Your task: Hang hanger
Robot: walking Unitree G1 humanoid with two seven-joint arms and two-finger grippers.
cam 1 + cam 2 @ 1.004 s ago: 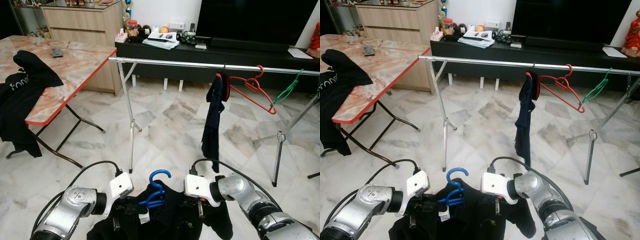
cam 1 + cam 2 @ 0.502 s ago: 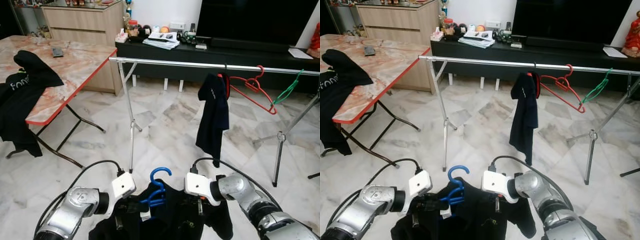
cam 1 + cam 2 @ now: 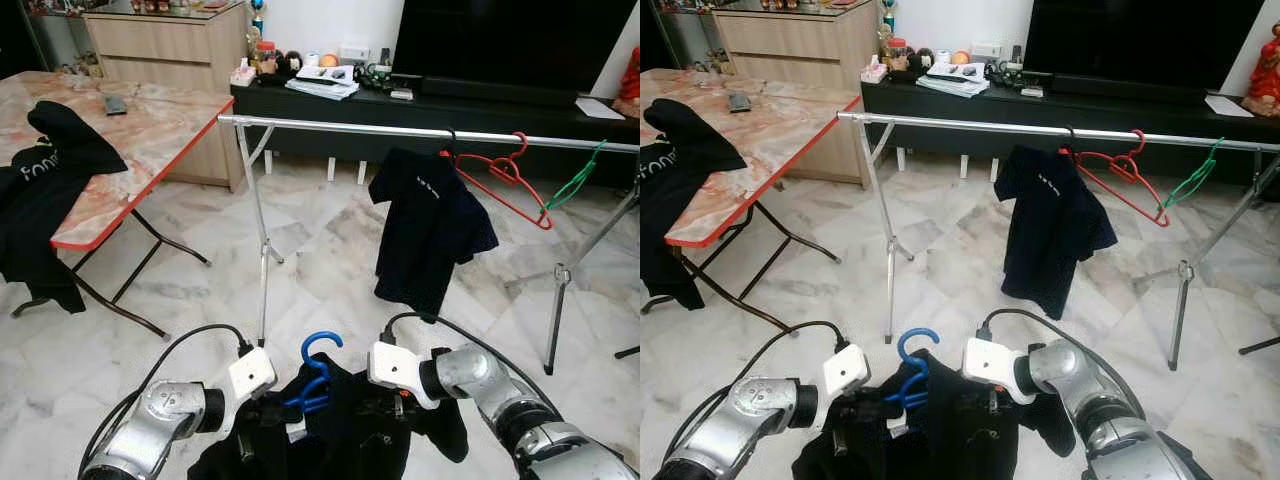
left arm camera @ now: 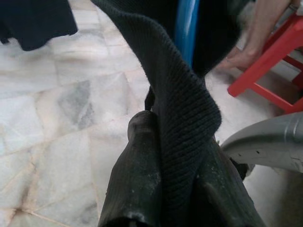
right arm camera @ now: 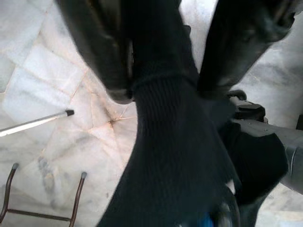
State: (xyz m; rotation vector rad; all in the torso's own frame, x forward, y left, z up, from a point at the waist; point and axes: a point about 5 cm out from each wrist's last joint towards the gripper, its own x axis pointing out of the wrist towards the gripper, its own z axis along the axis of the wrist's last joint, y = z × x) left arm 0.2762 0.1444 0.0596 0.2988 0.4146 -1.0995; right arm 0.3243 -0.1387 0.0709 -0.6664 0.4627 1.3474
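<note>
The robot is standing before a metal clothes rail (image 3: 340,127), carrying a black shirt (image 3: 345,440) that is draped on a blue plastic hanger (image 3: 318,371), low and close to its body, well short of the rail. The left gripper (image 4: 163,189) is pinching a fold of the knit fabric between its black fingers (image 4: 135,179), and the right gripper (image 5: 161,61) is likewise clamping a ribbed band of the same shirt. The hanger's hook is standing up between the two wrists, free and pointing toward the rail. On the rail a dark T-shirt (image 3: 430,225) is already hanging, with a red hanger (image 3: 505,180) and a green hanger (image 3: 575,180) beside it, leaving a bare stretch of bar toward the robot's left. The load looks light, but the cloth is soft and limp and may slide on the smooth plastic; the hanger itself is stiff. Holding the shoulders over the hanger arms seems the sound place, so the hook keeps upright for reaching the bar. Another black garment (image 3: 40,190) is lying on the red-edged table (image 3: 150,130).
</note>
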